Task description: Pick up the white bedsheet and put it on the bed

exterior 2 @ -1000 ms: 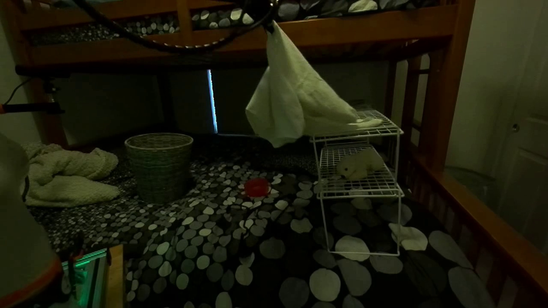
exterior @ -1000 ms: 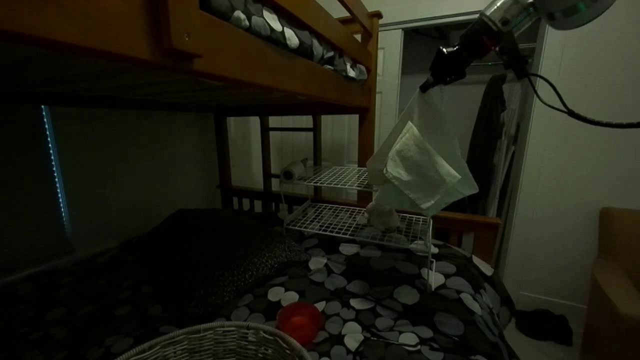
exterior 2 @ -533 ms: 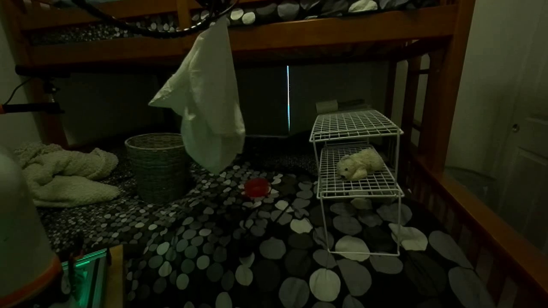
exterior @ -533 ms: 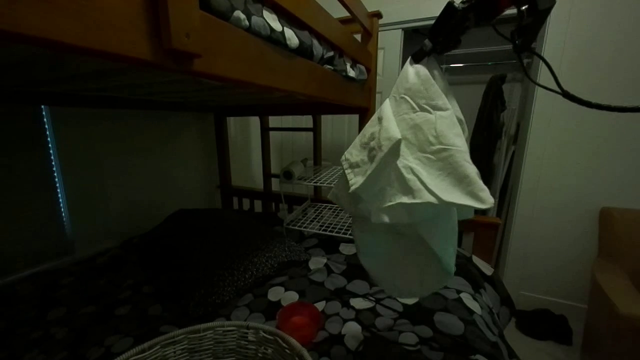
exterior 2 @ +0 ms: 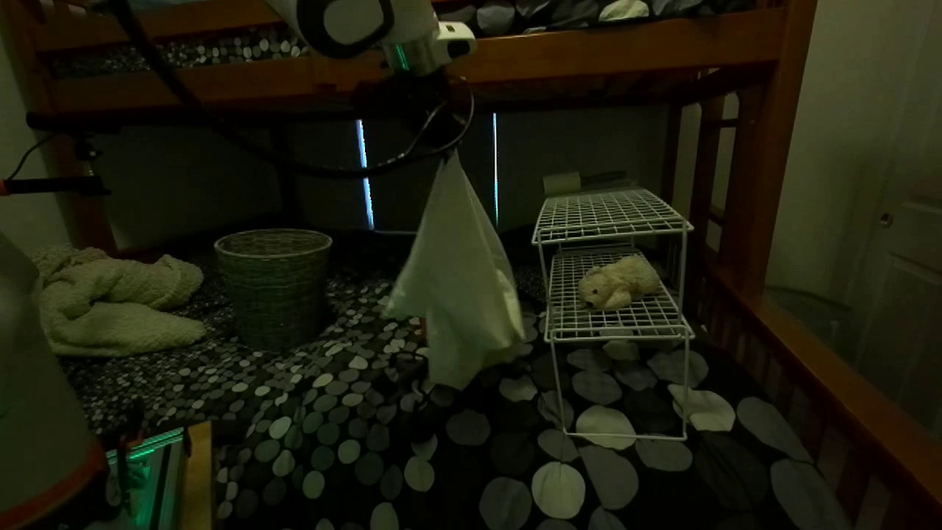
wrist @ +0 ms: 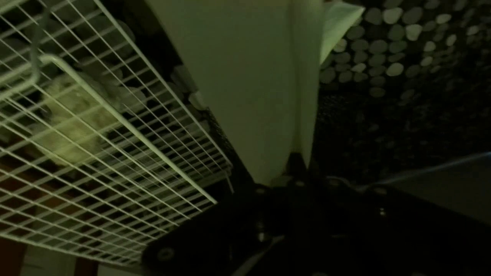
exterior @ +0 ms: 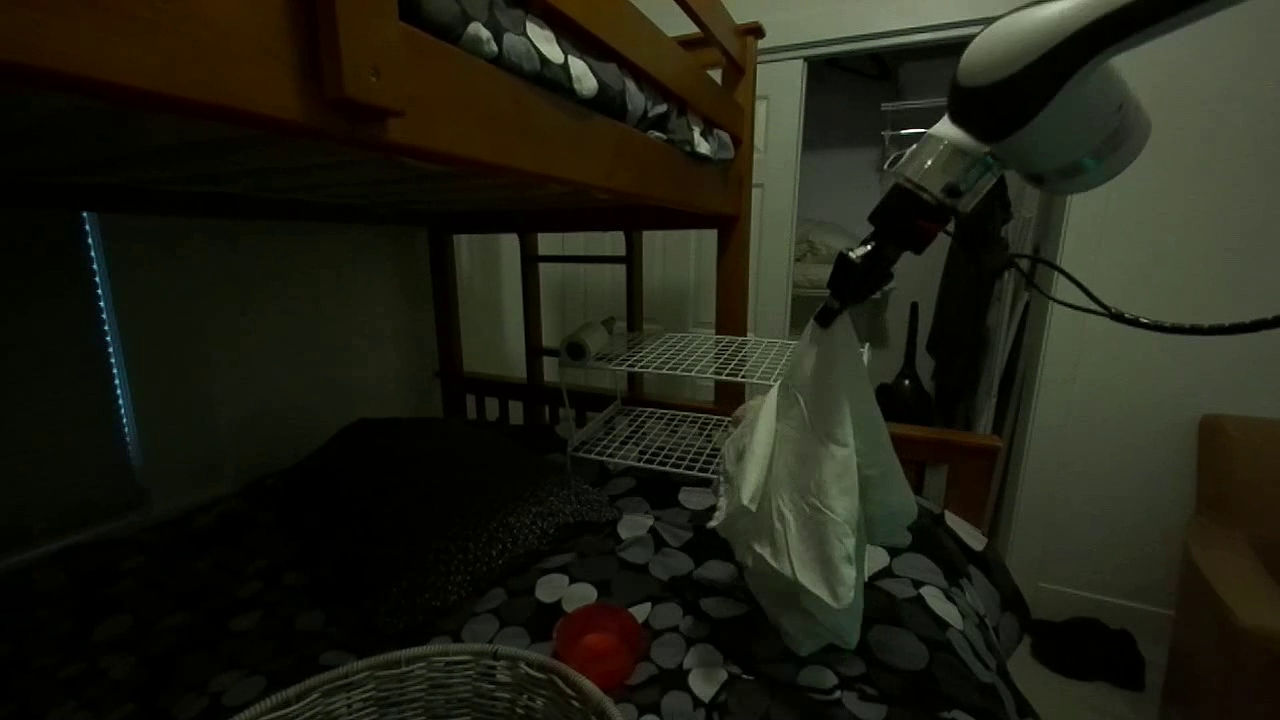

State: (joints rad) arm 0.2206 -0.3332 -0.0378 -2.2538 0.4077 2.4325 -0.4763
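My gripper (exterior: 828,312) is shut on the top of the white bedsheet (exterior: 815,490), which hangs down in folds beneath it. In an exterior view the gripper (exterior 2: 447,153) and sheet (exterior 2: 460,287) are left of the wire rack, over the bed (exterior 2: 331,419) with its dark, spotted cover. The sheet's lower tip shows against the bed cover; I cannot tell whether it touches. In the wrist view the fingertips (wrist: 300,165) pinch the sheet (wrist: 249,84), which spreads away from them. The fingers are very dark there.
A white wire rack (exterior 2: 611,217) holds a plush toy (exterior 2: 618,283) on its lower shelf. A wicker basket (exterior 2: 272,294), a red bowl (exterior: 600,645) and a cream blanket (exterior 2: 121,305) lie on the bed. The upper bunk's rail (exterior 2: 589,59) runs overhead.
A second ago part of the sheet lay on the rack's top shelf. It was lifted off, up and away from the rack. Now gripper and sheet are lower, over the bed beside the rack.
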